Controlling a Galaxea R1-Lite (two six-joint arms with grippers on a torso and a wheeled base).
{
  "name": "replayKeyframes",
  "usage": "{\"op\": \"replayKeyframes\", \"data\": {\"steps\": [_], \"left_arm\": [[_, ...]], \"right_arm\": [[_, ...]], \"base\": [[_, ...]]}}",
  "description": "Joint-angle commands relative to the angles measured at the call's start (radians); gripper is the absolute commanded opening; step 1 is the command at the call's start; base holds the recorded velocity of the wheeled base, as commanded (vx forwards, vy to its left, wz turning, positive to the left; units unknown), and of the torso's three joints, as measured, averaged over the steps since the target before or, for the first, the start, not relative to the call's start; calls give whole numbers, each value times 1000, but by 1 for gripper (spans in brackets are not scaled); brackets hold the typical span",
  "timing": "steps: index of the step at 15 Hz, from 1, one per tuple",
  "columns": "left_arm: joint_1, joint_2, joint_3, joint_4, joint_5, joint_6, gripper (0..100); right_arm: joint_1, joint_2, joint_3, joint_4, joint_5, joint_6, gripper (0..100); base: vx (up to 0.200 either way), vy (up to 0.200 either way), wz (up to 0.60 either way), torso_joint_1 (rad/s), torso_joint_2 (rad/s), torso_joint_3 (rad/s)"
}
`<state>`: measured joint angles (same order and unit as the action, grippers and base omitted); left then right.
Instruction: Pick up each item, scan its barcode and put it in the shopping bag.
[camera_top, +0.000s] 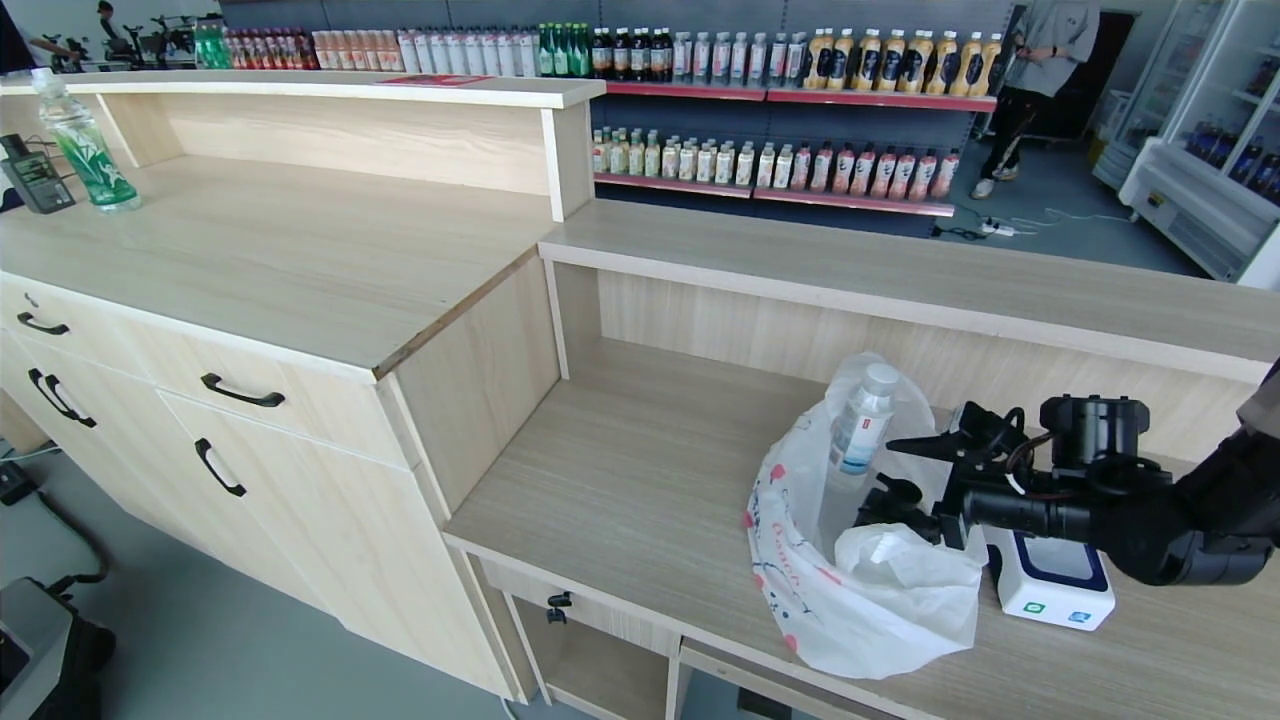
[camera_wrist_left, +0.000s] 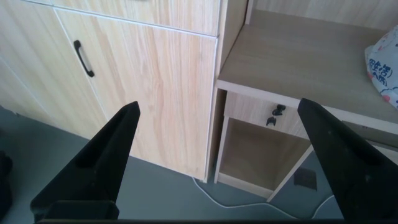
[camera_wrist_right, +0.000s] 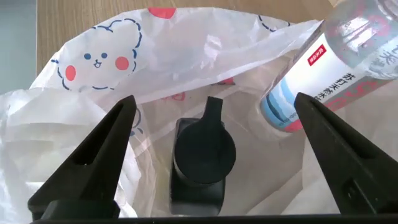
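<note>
A white shopping bag (camera_top: 860, 590) with cartoon prints stands open on the low counter (camera_top: 640, 470). A clear water bottle (camera_top: 862, 420) with a white and blue label leans inside it, neck up. In the right wrist view the same bottle (camera_wrist_right: 329, 62) lies against the bag wall (camera_wrist_right: 99, 62), beside a black item with a round top (camera_wrist_right: 202, 155) deep in the bag. My right gripper (camera_top: 905, 472) hangs open just over the bag's mouth, its fingers (camera_wrist_right: 93, 168) spread wide with nothing gripped. My left gripper (camera_wrist_left: 217, 162) is open too, held high, facing the cabinet front and the floor.
A white scanner box (camera_top: 1050, 585) sits on the low counter just to the right of the bag. On the higher counter at far left stand a green-labelled bottle (camera_top: 85, 140) and a small dark terminal (camera_top: 35, 180). Drawers with black handles (camera_top: 240, 392) face the floor. Drink shelves (camera_top: 780, 95) line the back.
</note>
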<state>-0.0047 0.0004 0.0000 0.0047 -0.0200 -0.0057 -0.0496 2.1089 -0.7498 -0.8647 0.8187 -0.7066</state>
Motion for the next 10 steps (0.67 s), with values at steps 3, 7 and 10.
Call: {"op": "replayKeyframes", "data": {"steps": [3,7,10], "left_arm": [[0,1,0,0,0,0,100],[0,1,0,0,0,0,100],[0,1,0,0,0,0,100]], "right_arm": [[-9,-53,-23,-23,-4,6,100],[-7,-153,-26,-20,-4,91,100],[-6,-253,-26,-19,-6,185,100]], "base": [[0,0,0,0,0,0],[0,0,0,0,0,0],[0,0,0,0,0,0]]}}
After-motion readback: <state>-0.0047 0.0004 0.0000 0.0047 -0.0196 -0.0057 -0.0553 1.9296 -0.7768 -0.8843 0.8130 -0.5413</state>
